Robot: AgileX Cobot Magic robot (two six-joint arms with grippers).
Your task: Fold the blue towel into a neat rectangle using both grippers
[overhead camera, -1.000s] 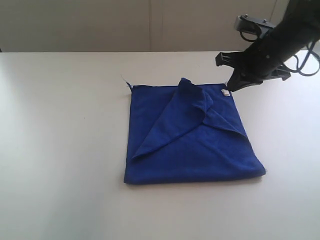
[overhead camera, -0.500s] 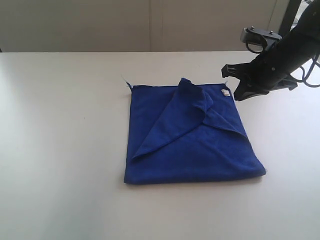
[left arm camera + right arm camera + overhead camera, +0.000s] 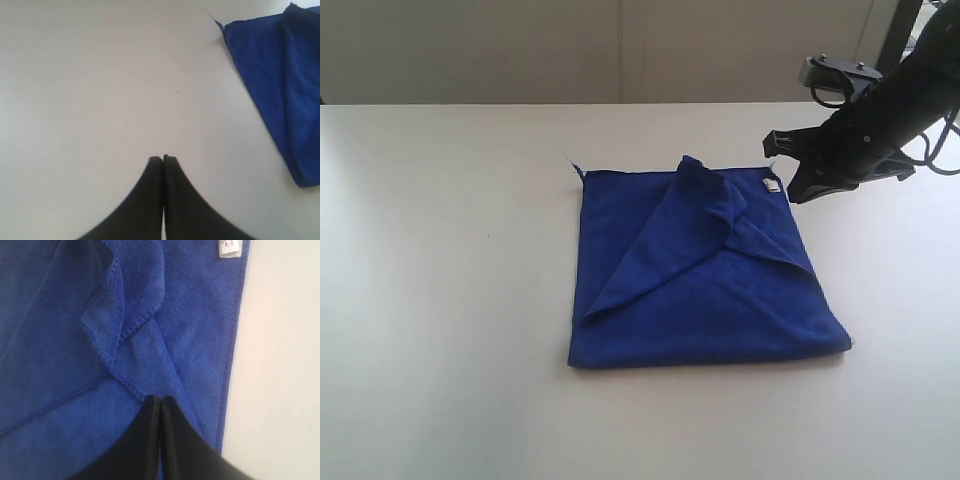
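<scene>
Blue towel [image 3: 700, 270]: tagged corner [image 3: 772, 184], toward the table's [image 3: 440, 300] far edge, is flanked by the closed, empty right gripper [image 3: 792, 195]; closed left gripper [image 3: 163, 159] well apart.

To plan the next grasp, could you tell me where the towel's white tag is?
In the exterior view, the white tag sits at the far right corner of the blue towel, near the right gripper.

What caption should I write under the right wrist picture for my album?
Shut right claw pointing at the rumpled blue towel with its white tag.
</scene>
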